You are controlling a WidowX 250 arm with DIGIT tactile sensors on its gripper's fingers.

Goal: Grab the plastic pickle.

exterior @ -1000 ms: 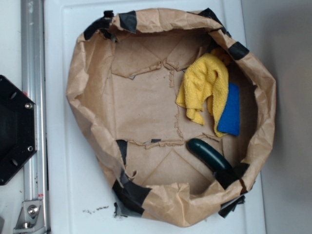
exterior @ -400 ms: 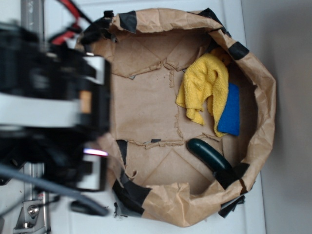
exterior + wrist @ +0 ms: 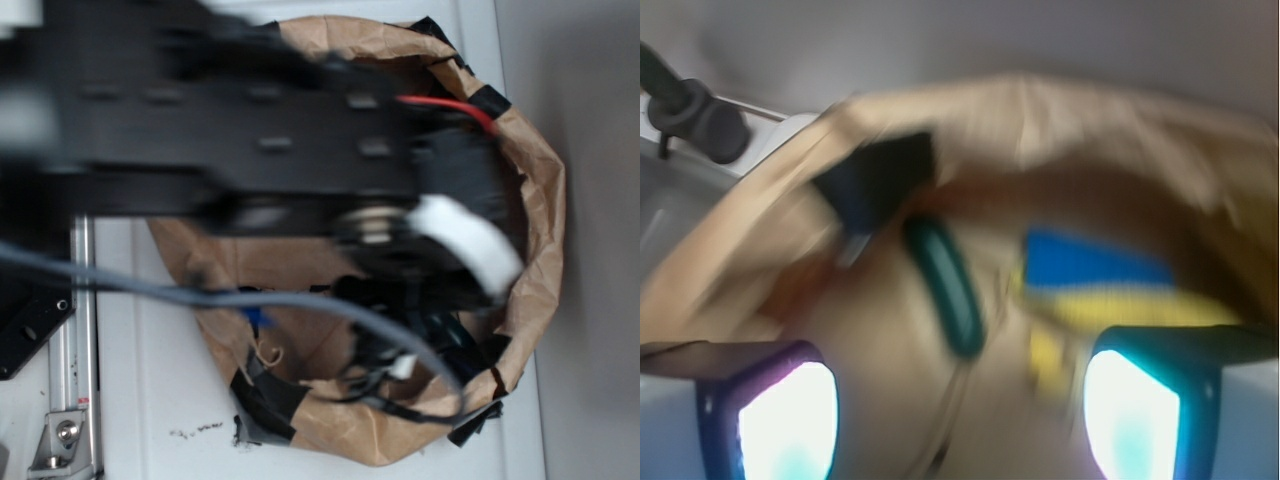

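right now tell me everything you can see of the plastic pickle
In the blurred wrist view, the plastic pickle is a dark green, glossy, slightly curved cylinder with rounded ends. It lies on the floor of the brown paper bag, left of the blue cloth. Nothing grips it. In the exterior view the arm hides it.

The plastic pickle lies inside the paper bag, left of the cloths.

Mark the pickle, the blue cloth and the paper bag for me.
pickle [image 3: 945, 290]: wrist view, middle of its dark green body.
blue cloth [image 3: 1095, 272]: wrist view, centre of the blue patch.
paper bag [image 3: 545, 215]: exterior view, right-hand rim of the brown paper.
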